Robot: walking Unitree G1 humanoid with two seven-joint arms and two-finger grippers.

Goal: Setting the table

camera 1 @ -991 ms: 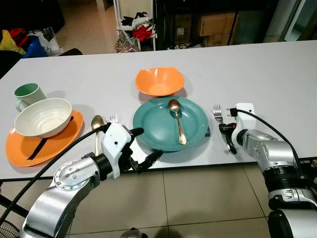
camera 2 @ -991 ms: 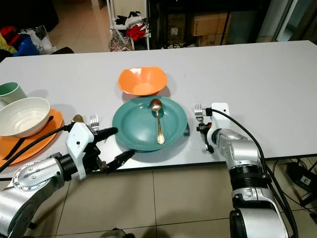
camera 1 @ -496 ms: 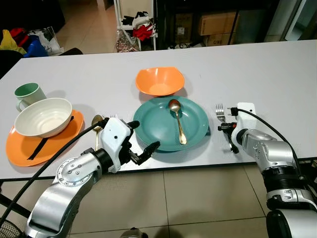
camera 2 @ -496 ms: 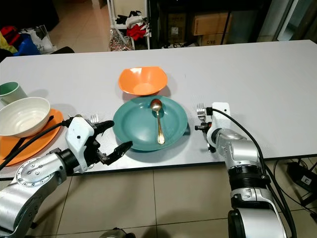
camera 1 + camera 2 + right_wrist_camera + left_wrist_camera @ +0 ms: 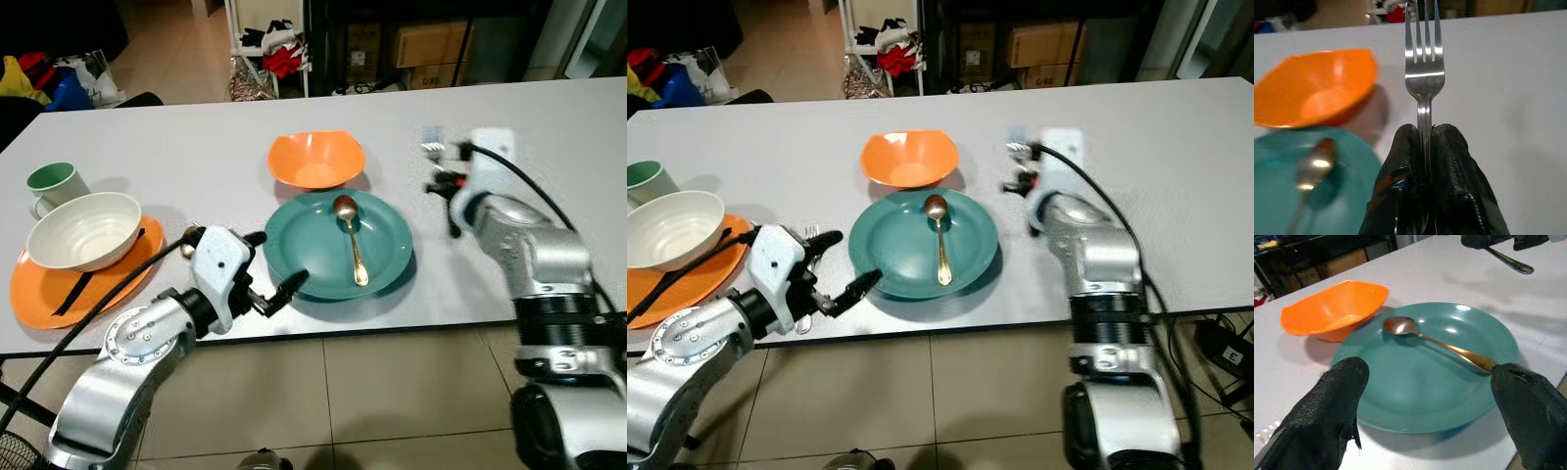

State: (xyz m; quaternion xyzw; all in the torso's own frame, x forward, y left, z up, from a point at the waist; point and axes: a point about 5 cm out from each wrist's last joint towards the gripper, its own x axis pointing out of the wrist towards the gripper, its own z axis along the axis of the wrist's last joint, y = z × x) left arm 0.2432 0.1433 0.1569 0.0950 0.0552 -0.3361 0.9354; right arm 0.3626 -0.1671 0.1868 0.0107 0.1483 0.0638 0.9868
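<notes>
A white table [image 5: 549, 117] held a teal plate [image 5: 304, 250] with a gold spoon [image 5: 350, 240] lying on it, and an orange bowl [image 5: 315, 159] just behind it. The left gripper [image 5: 271, 269], fingers spread wide apart, hovered at the plate's near-left rim. The right gripper [image 5: 1425, 161] was raised right of the plate, fingers clamped on a silver fork [image 5: 1423, 68].

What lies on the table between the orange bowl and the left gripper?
The teal plate with a spoon on it lies between the orange bowl and the left gripper, seen in both eye views.
</notes>
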